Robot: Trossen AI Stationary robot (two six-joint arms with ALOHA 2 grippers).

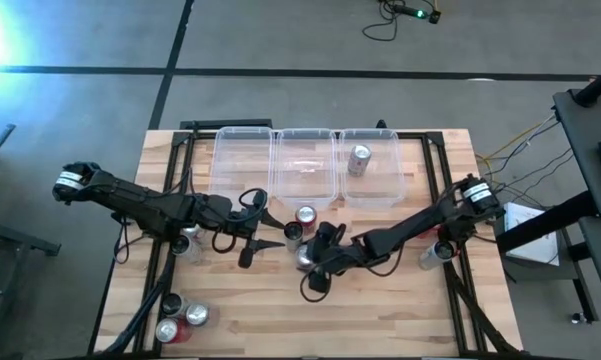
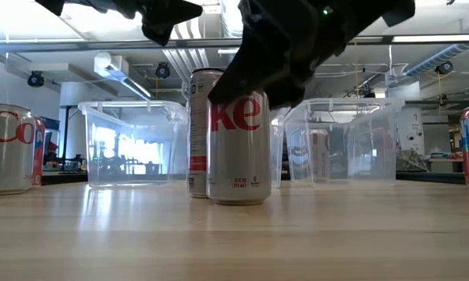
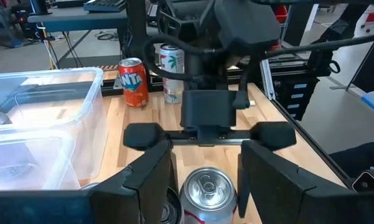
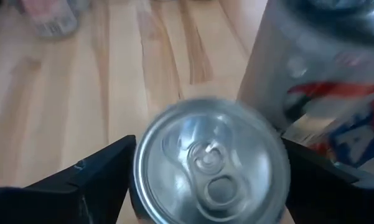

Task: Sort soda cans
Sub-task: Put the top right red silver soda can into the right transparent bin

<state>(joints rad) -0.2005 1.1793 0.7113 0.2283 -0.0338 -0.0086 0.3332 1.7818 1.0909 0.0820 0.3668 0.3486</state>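
A silver soda can [image 1: 305, 258] stands upright near the table's middle. My right gripper [image 1: 315, 265] reaches in from the right and slants down over it, open, with one finger on each side of the can's top [image 4: 211, 162]. The same can [image 2: 238, 148] shows in the low view, and in the left wrist view it [image 3: 206, 190] stands between dark fingers. Just beyond it stand another silver can [image 1: 293, 232] and a red can [image 1: 305, 215]. My left gripper [image 1: 270, 230] hangs open and holds nothing, left of these cans. One silver can [image 1: 360, 160] stands in the right-hand bin. My right gripper has its fingers [image 4: 99, 177] close beside the silver can's upper wall, slanting down from the table's right. The can stands upright on the table. I cannot tell whether the fingers touch it.
Three clear bins [image 1: 305, 165] line the far edge. Three cans [image 1: 180, 318] cluster at the near left corner, and another can [image 1: 185, 240] is under my left arm. An orange can [image 3: 132, 81] and a white can [image 3: 171, 71] stand by the right edge.
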